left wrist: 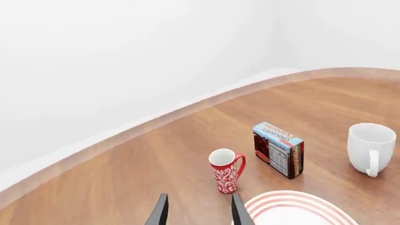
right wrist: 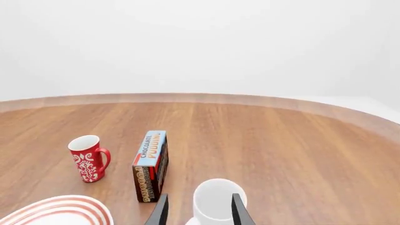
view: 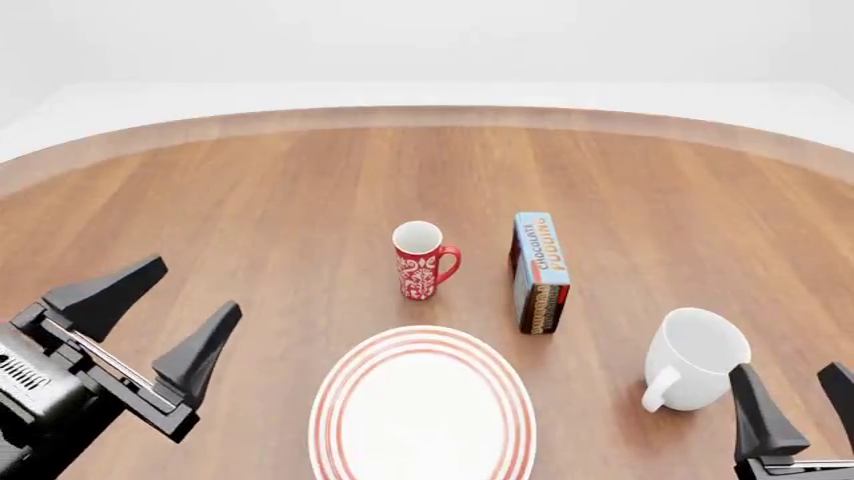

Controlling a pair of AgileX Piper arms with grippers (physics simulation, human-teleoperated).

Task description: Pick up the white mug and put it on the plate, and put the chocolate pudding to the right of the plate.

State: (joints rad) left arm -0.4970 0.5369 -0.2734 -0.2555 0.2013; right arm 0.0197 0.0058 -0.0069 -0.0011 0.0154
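The white mug (view: 695,358) stands upright at the front right, handle toward the near side; the right wrist view shows the white mug (right wrist: 216,200) just beyond the fingers. My right gripper (view: 798,400) is open, close in front of it and slightly to its right, touching nothing. The plate (view: 423,410) with red rings lies at the front centre. Behind it and to the right stands the chocolate pudding (view: 539,271) carton, on edge. My left gripper (view: 171,312) is open and empty at the front left, well away from the plate (left wrist: 293,209).
A slim red patterned mug (view: 422,260) stands upright behind the plate, left of the carton. The round wooden table's far rim (view: 427,118) curves across the back, white floor beyond.
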